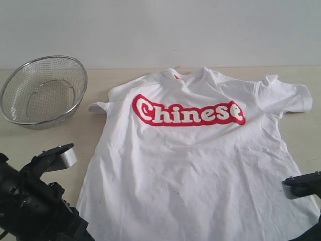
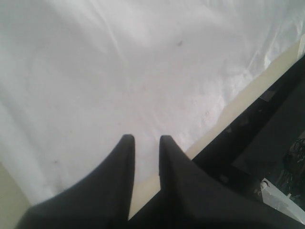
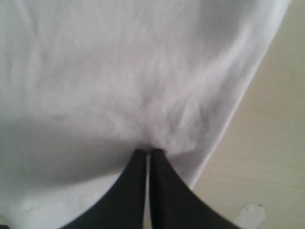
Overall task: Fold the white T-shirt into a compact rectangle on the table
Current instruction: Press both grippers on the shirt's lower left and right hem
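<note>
The white T-shirt point(image 1: 195, 165) lies spread flat, chest up, on the table point(image 1: 30, 145), with red-outlined lettering point(image 1: 188, 113) across it. My left arm point(image 1: 35, 201) is at the shirt's near left corner. In the left wrist view the left gripper point(image 2: 146, 138) hovers over the shirt point(image 2: 119, 71) near its hem, slightly open with nothing between the fingers. My right arm point(image 1: 303, 186) is at the shirt's near right edge. The right gripper point(image 3: 147, 151) is shut, and the cloth point(image 3: 119, 71) puckers at its tips close to the shirt's side edge.
A silver wire-mesh bowl point(image 1: 44, 90) stands at the back left, apart from the shirt's sleeve. The table's front edge point(image 2: 248, 93) runs just past the hem, with a dark frame point(image 2: 267, 133) below it. Bare tabletop point(image 3: 271, 143) lies beside the shirt's right edge.
</note>
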Controlling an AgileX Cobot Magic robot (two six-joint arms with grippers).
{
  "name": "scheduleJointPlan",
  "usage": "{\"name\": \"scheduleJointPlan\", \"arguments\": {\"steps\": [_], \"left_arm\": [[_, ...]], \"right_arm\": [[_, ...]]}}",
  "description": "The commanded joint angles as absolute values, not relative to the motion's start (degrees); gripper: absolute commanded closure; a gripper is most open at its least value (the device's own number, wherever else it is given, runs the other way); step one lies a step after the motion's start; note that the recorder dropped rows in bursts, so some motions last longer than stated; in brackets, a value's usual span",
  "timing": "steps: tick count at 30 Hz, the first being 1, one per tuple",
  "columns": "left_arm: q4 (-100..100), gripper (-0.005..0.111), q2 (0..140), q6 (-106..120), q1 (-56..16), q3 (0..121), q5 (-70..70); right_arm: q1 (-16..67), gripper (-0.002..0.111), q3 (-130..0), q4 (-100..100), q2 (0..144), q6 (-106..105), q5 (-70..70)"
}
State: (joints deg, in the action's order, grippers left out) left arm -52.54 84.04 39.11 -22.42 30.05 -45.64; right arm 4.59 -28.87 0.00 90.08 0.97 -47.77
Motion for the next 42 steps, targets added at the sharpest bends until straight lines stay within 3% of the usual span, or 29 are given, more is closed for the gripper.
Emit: {"name": "scheduleJointPlan", "arguments": {"steps": [1, 30, 42], "left_arm": [[-53.1, 0.088, 84.1, 39.5, -22.7, 29.9, -45.6], [-53.1, 0.088, 84.1, 40.5, -22.7, 29.9, -45.8], [-53.2, 0.088, 83.1, 40.4, -22.7, 29.9, -44.0]], "right_arm": [[4.5, 0.108, -28.7, -1.4, 90.3, 2.3, -48.2], [4.5, 0.108, -28.7, -11.3, 95.3, 12.7, -51.4], [4.5, 0.108, -34.9, -9.4, 84.2, 11.7, -50.2]]}}
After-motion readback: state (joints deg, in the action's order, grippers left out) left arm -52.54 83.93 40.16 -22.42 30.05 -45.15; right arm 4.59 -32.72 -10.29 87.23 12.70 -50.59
